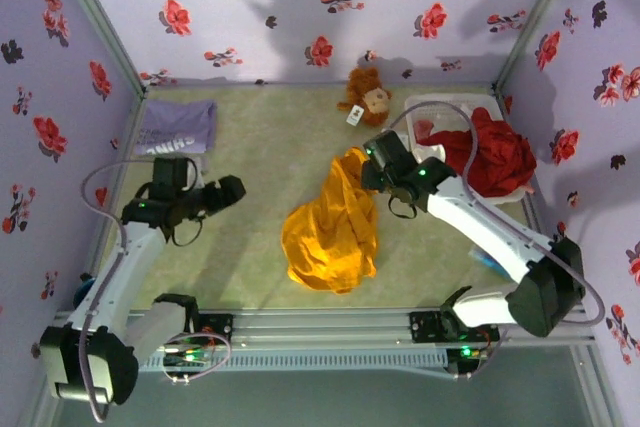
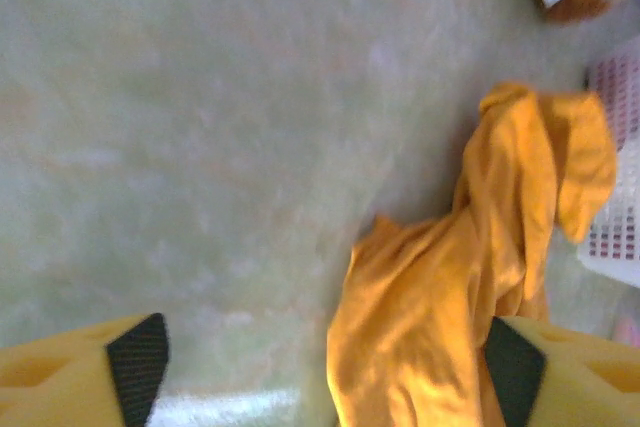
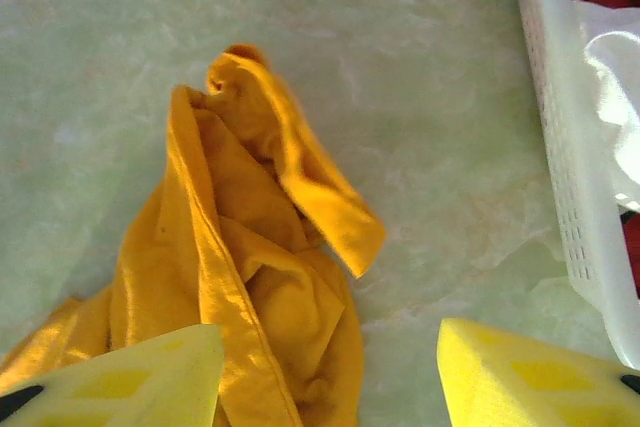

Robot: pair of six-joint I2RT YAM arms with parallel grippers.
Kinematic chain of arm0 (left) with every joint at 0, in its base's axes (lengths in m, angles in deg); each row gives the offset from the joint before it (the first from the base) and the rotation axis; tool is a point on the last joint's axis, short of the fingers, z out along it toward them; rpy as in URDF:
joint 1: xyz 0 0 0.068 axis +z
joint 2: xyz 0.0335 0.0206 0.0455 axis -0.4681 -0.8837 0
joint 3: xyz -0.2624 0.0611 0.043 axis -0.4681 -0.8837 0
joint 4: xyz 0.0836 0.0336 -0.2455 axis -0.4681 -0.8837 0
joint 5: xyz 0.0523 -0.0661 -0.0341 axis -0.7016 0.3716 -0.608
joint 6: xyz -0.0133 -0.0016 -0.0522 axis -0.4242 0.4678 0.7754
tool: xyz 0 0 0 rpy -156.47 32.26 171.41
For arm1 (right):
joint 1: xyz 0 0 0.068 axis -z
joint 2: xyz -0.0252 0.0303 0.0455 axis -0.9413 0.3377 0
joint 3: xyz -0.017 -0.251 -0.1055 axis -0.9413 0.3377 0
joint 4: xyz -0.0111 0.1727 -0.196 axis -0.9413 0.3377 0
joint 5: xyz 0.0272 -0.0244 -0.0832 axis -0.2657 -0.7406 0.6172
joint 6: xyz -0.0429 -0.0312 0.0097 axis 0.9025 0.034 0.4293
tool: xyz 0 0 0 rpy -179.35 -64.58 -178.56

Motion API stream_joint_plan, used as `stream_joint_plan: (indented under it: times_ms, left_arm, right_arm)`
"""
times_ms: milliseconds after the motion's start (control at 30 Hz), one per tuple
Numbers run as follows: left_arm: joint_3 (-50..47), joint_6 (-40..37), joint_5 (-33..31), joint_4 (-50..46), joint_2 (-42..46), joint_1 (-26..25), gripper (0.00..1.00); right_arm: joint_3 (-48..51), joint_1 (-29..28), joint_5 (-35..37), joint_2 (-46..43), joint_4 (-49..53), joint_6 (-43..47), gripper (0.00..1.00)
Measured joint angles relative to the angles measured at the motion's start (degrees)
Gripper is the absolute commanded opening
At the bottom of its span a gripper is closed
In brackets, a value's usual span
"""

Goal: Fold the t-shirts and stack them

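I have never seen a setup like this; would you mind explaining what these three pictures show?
Two robot arms are bolted at the near edge of a table. One picture looks down from above; the other two come from a camera on each wrist, its yellow fingers at the bottom. On it lie a crumpled orange t-shirt, a lavender t-shirt far left, a plush toy and a white basket holding red cloth. The left gripper and the right gripper are both open, holding nothing.

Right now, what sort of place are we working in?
Likely a staged test booth rather than a home: flowered walls on a metal frame, a laundry basket and an orange tee.
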Motion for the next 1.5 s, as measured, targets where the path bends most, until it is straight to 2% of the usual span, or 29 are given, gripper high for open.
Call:
stream_joint_plan:
  times_ms: [100, 333, 500, 700, 900, 1067, 1200, 1333, 1500]
  left_arm:
    - [-2.99, 2.19, 0.87, 0.85, -1.79, -6.54, 0.68]
    - [-4.09, 3.91, 2.51, 1.49, -10.19, -19.85, 0.66]
    - [-5.86, 5.73, 3.72, 2.34, -11.15, -24.48, 0.60]
    - [-6.01, 8.13, 4.50, 7.41, -18.71, -27.67, 0.59]
    - [-5.95, 9.99, 4.44, 12.22, -26.38, -29.00, 0.42]
    - [-4.22, 11.17, 4.63, 14.93, -28.65, -30.01, 0.16]
    - [-2.99, 11.06, 4.59, 16.06, -28.83, -30.10, 0.00]
    - [-2.91, 11.13, 4.24, 15.82, -28.55, -30.10, 0.00]
    - [-1.75, 11.15, 3.23, 14.08, -26.27, -29.33, 0.00]
  right_arm:
    - [1.55, 0.07, -0.57, -3.45, 0.02, -2.29, 0.61]
    - [7.23, 0.07, -5.92, -3.87, 1.46, -6.80, 0.65]
    - [11.98, 0.07, -9.14, -4.15, 1.09, -9.14, 0.65]
    - [18.27, 0.07, -12.24, -4.81, -1.55, -12.70, 0.67]
    - [20.13, 0.94, -16.52, -2.73, -6.47, -12.74, 0.69]
    - [19.74, 1.29, -20.81, 2.97, -9.57, -11.87, 0.66]
    - [18.75, 1.29, -23.08, 6.23, -10.67, -11.02, 0.52]
    - [17.44, 1.29, -24.13, 7.13, -10.54, -10.08, 0.29]
    - [15.02, 1.29, -24.39, 6.73, -7.58, -9.70, 0.05]
